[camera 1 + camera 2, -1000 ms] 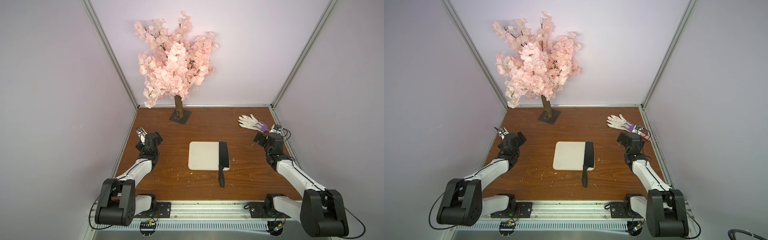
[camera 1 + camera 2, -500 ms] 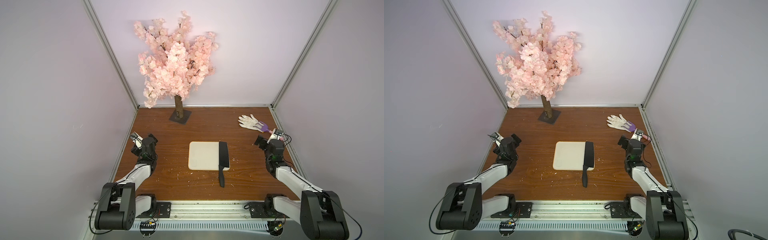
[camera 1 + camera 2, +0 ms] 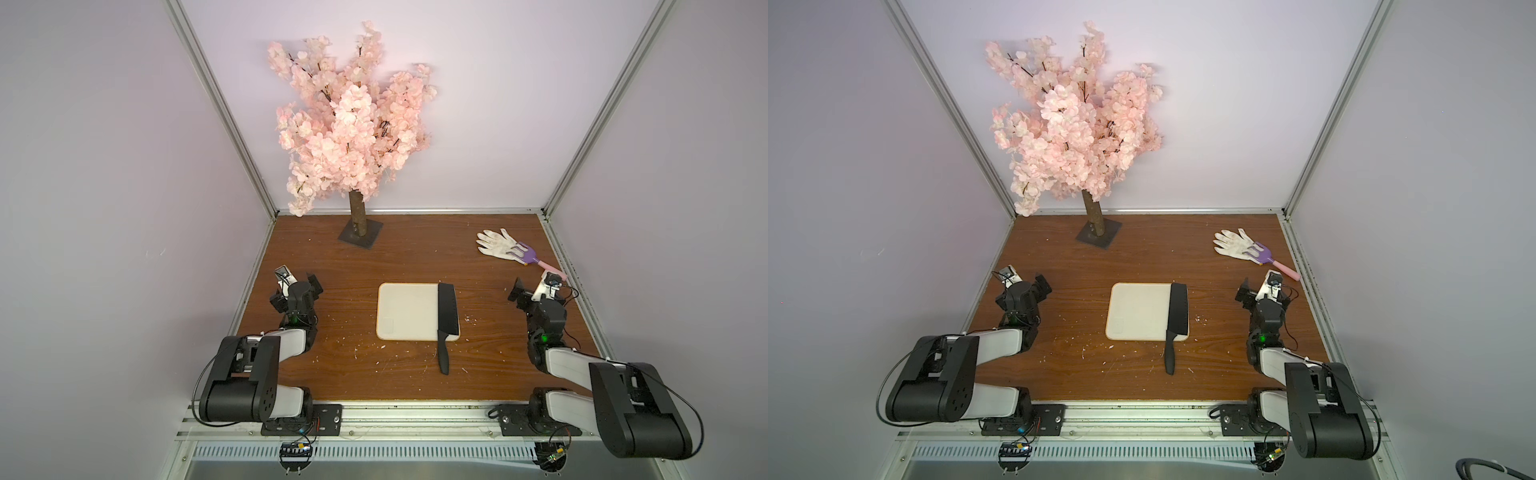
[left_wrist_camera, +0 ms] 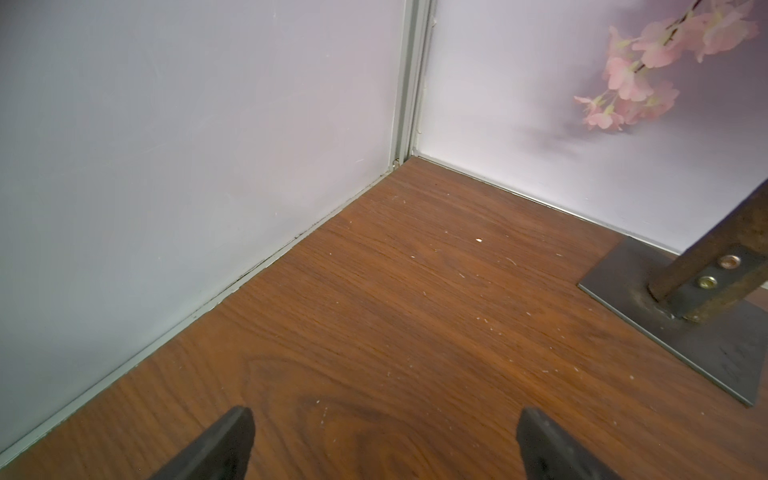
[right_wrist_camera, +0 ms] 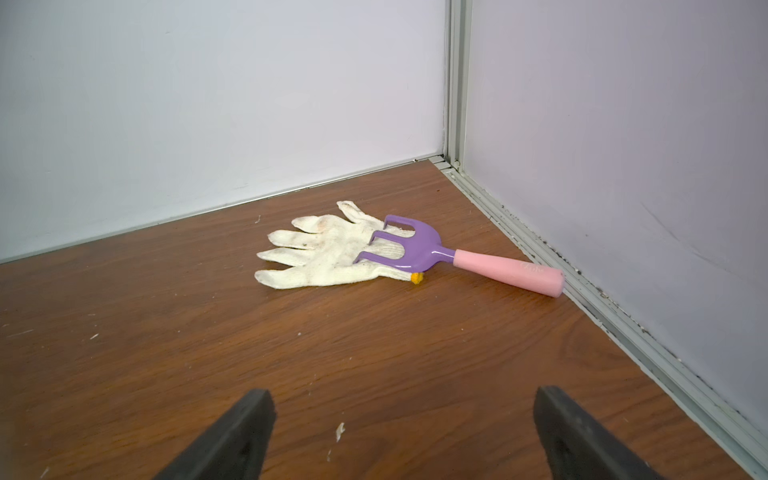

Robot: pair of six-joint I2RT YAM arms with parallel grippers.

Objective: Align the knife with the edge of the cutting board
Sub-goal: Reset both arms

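- At centre of both top views, knife [image 3: 448, 311] flat along board [image 3: 405, 309] right edge, handle past the lower rim onto table [image 3: 374, 257].
- At frame left, left gripper [image 4: 384, 415] spread wide, empty.
- At frame right, right gripper [image 5: 405, 399] spread wide, empty.
- Faint embossed lettering on rake [image 5: 409, 249] handle, unreadable.

Your left arm [image 3: 291, 344] sits folded at lower left in both top views, right arm [image 3: 567, 365] at lower right. Your left gripper [image 4: 384, 419] and right gripper [image 5: 402, 401] have fingers spread wide, empty.
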